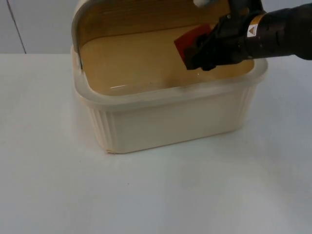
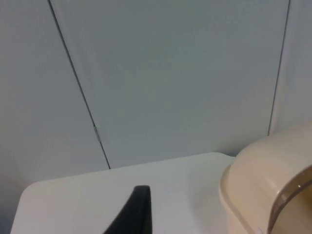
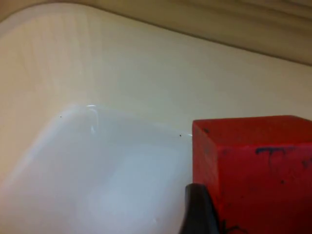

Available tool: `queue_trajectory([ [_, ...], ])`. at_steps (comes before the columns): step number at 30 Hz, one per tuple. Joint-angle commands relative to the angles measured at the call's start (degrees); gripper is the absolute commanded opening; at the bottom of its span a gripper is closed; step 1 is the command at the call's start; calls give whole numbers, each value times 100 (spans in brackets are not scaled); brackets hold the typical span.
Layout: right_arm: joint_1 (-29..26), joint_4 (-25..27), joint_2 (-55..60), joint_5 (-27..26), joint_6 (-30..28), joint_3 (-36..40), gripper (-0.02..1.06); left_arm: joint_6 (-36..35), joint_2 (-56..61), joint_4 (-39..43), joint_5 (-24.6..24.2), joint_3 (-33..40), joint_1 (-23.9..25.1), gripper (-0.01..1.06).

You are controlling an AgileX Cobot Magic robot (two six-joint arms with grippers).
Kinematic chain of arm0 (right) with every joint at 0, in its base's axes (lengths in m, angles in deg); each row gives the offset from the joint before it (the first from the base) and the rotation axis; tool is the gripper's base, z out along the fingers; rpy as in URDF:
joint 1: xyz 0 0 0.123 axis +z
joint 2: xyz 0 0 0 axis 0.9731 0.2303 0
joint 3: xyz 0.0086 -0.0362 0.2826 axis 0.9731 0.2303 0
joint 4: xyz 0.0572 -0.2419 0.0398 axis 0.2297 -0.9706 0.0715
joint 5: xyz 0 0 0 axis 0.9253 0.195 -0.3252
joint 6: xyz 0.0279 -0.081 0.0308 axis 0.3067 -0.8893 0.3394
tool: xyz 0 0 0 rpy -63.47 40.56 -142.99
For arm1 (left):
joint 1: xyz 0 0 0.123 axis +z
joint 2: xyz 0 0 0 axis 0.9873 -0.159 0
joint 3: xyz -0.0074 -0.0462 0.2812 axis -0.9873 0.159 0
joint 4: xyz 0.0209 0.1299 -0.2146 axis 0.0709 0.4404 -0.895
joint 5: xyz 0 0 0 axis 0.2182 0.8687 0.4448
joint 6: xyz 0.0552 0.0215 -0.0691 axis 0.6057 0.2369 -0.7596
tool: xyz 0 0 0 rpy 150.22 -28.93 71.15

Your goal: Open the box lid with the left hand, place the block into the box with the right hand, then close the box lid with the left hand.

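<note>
A: Where do we stand with the right gripper?

B: We see it at the upper right of the top view, reaching over the box from the right. It pinches the red block, which hangs inside the box's opening, above the floor of the box. In the right wrist view the block sits against a black fingertip, with the pale inside wall of the box behind it.

A: And the left gripper?

B: We see one black fingertip of it in the left wrist view, over the table, with the box just beside. We cannot tell whether its fingers are spread or closed. That arm seems to wait.

A: So how far along are we?

B: The lid stands raised at the back of the box, so we judge the opening done. The placing is under way: the block is not yet let go. Releasing it and shutting the lid are left.

A: The surroundings?

B: A plain white table, ending at a grey wall with thin dark seams.
</note>
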Motion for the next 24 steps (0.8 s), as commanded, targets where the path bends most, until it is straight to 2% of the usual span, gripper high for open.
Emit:
queue_trajectory([
  [1,43,24,-22,-81,-9,-43,65,-13,27,51,15,-20,-27,104],
  [2,90,24,-22,-81,-9,-43,83,-13,27,51,15,-20,-27,104],
  [3,90,24,-22,-81,-9,-43,83,-13,27,51,15,-20,-27,104],
  [4,101,24,-32,-81,-9,-43,97,-13,27,79,15,-20,-27,104],
  [5,117,9,-47,-81,-9,-43,105,-13,27,104,15,-20,-27,104],
  [10,249,9,-196,-58,13,-43,105,-13,27,207,4,-20,-27,104],
  [12,298,21,-283,119,28,-43,105,-13,27,207,4,-20,-27,104],
  [14,311,21,-428,513,53,-43,105,-13,27,207,4,-20,-27,104],
  [15,311,21,-428,513,53,-43,105,-13,27,207,4,-20,-27,104],
  [19,311,21,-753,1384,307,-43,105,-13,27,207,15,-20,-27,104],
  [20,311,21,-753,1384,307,-43,105,-13,27,207,15,-20,-27,104],
  [24,311,33,-1194,2309,318,-43,105,-13,27,196,15,-20,-27,104],
])
